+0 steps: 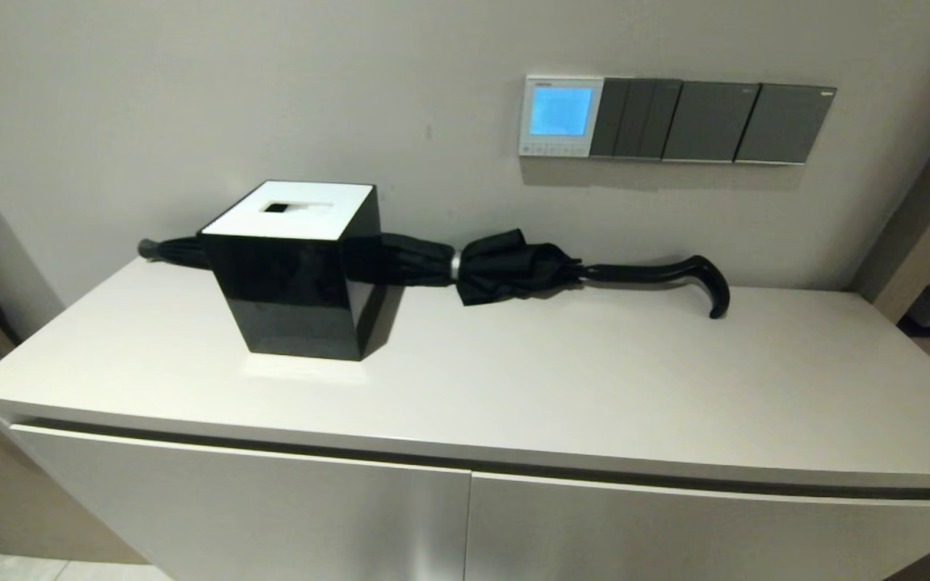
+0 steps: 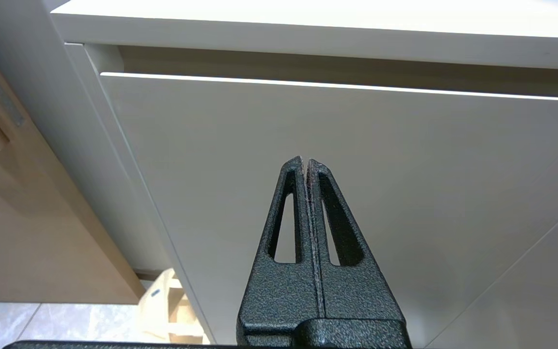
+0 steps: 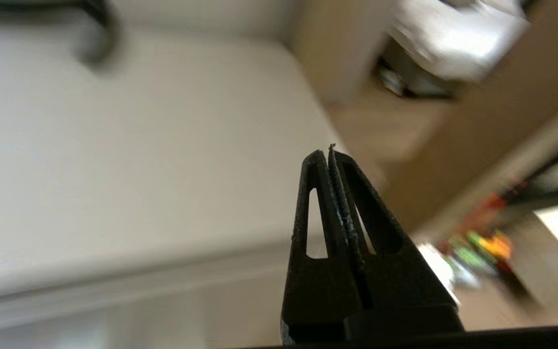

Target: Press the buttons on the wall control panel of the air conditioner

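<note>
Glowing wall control panel (image 1: 561,116) well above, right pincer (image 3: 330,151) pressed together, left pincer (image 2: 305,161) likewise, low.

Cabinet top and wall: layout

Panel (image 1: 560,116) on the wall above the cabinet (image 1: 594,387), its buttons (image 1: 550,149) along its lower edge; switch plates (image 1: 715,121) adjoin its right side. On the cabinet, box (image 1: 295,270) at left; umbrella (image 1: 505,270) lies behind it along the wall, handle at right, below the plates.
</note>
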Controlling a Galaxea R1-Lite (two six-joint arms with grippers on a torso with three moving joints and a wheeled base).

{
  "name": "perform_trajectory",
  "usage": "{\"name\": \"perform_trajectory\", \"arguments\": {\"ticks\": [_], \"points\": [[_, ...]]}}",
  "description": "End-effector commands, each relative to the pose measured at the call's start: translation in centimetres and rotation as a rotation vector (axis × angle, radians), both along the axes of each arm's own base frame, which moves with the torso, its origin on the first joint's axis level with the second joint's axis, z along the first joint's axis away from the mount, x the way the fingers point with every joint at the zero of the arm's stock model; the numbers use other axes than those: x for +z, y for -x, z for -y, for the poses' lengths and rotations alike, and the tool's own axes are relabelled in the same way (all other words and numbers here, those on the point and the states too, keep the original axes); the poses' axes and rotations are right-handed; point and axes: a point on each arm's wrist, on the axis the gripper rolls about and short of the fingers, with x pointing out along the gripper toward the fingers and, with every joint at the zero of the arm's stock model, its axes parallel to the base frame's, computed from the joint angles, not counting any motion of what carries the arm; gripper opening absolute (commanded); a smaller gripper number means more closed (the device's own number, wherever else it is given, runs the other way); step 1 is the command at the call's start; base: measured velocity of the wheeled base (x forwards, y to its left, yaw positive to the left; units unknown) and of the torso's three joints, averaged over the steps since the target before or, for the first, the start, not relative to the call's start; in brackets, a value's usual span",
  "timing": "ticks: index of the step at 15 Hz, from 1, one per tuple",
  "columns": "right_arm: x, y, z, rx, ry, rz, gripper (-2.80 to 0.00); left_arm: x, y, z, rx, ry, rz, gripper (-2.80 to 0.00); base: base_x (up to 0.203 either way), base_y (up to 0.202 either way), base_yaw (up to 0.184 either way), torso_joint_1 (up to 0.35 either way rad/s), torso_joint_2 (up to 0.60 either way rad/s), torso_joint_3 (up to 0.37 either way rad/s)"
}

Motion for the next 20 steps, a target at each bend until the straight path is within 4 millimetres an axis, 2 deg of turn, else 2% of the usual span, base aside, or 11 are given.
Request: {"name": "perform_trajectory", "arguments": {"ticks": [1,7,14,16,20], "points": [[-1.6,3.8,1.5,-0.062,0.011,-0.03,-2.8,0.0,0.0,0.0,0.0,0.0,-0.002,-2.8,0.0,0.0,0.0,0.0,0.0,0.0],[-6.0,7.6,2.4,-0.101,0.01,-0.081,-2.8,0.0,0.0,0.0,0.0,0.0,-0.002,-2.8,0.0,0.0,0.0,0.0,0.0,0.0],[-8.9,7.4,1.3,-0.062,-0.221,-0.09,-2.8,0.0,0.0,0.0,0.0,0.0,-0.001,-2.8,0.0,0.0,0.0,0.0,0.0,0.0],[-10.5,7.3,1.1,0.001,-0.256,-0.103,-2.8,0.0,0.0,0.0,0.0,0.0,0.0,-2.8,0.0,0.0,0.0,0.0,0.0,0.0],[-12.6,7.3,0.7,0.235,-0.251,0.044,-2.8,0.0,0.0,0.0,0.0,0.0,0.0,-2.8,0.0,0.0,0.0,0.0,0.0,0.0]]}}
